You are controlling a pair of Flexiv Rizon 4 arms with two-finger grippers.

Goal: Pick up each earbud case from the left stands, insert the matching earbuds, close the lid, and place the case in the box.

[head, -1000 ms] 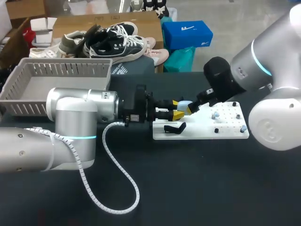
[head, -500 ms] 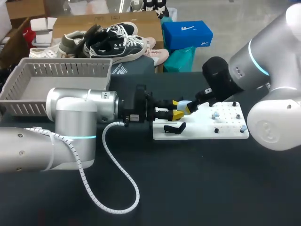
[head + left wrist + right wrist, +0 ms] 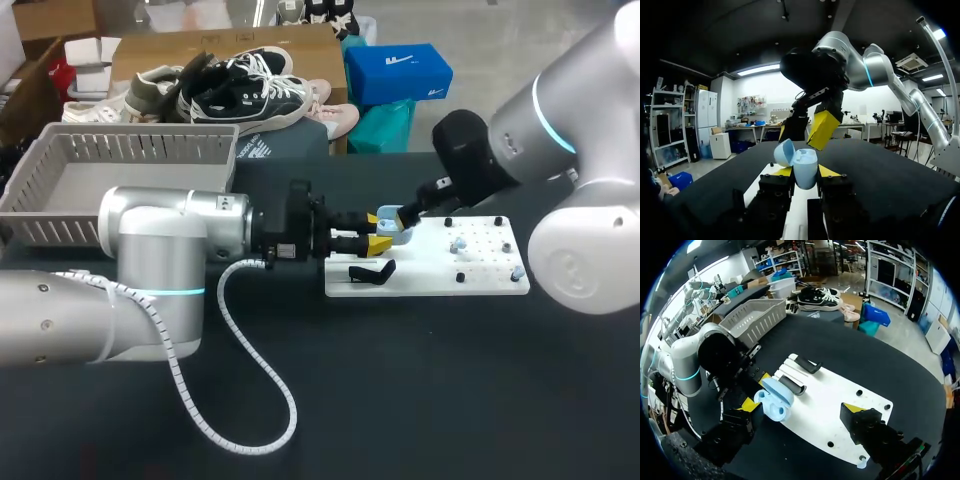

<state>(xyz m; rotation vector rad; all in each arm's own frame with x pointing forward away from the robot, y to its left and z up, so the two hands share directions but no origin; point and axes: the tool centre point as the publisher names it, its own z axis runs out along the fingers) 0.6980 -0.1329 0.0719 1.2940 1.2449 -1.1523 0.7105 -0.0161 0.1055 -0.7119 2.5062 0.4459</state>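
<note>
The left gripper [image 3: 376,237] reaches in from the left and is clamped on a pale blue earbud case [image 3: 801,162], with one yellow-tipped finger pressed against each side. The case's lid stands open. The case is held over the left end of a white board [image 3: 480,275], near a black stand [image 3: 370,272] fixed to that board. The right gripper [image 3: 801,407] comes in from the right and hovers just above the case, its fingers spread wide and gripping nothing. A grey basket [image 3: 60,215] sits at the far left of the black table [image 3: 400,400], well apart from the case.
</note>
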